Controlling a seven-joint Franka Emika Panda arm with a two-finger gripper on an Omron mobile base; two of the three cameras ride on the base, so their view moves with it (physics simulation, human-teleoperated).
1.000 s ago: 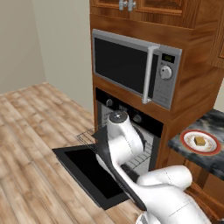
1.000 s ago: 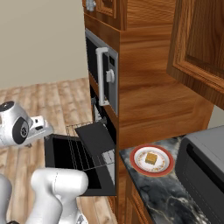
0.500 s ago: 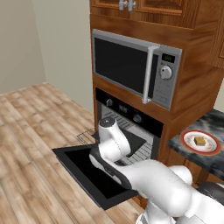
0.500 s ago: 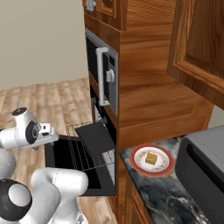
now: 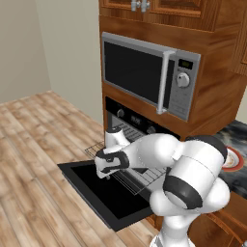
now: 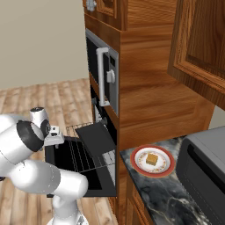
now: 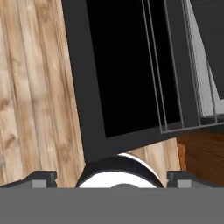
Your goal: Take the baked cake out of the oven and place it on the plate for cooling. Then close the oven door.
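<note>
**Cake on the plate, oven door down flat**

The baked cake [image 6: 152, 158] — a small golden square — sits in the middle of the plate [image 6: 139, 165], which rests on the dark marbled counter [image 6: 162, 193] to the right of the oven [image 5: 126, 119]. From the left side only a sliver of that plate [image 5: 233, 159] peeks out behind the robot's elbow.

The oven door [image 5: 103, 192] hangs fully open, lying level over the wooden floor [image 5: 34, 159], its black glass facing up. The wire rack [image 6: 80, 149] is pulled out above it, a flat dark baking tray [image 6: 98, 139] resting on top. The microwave [image 5: 148, 75] sits above, shut.

The gripper [image 5: 107, 170] hovers just over the door near the rack's front edge, jaws spread wide and gripping nothing — in the hand view its fingertips [image 7: 41, 178] stand far apart above the door [image 7: 124, 70].
</note>
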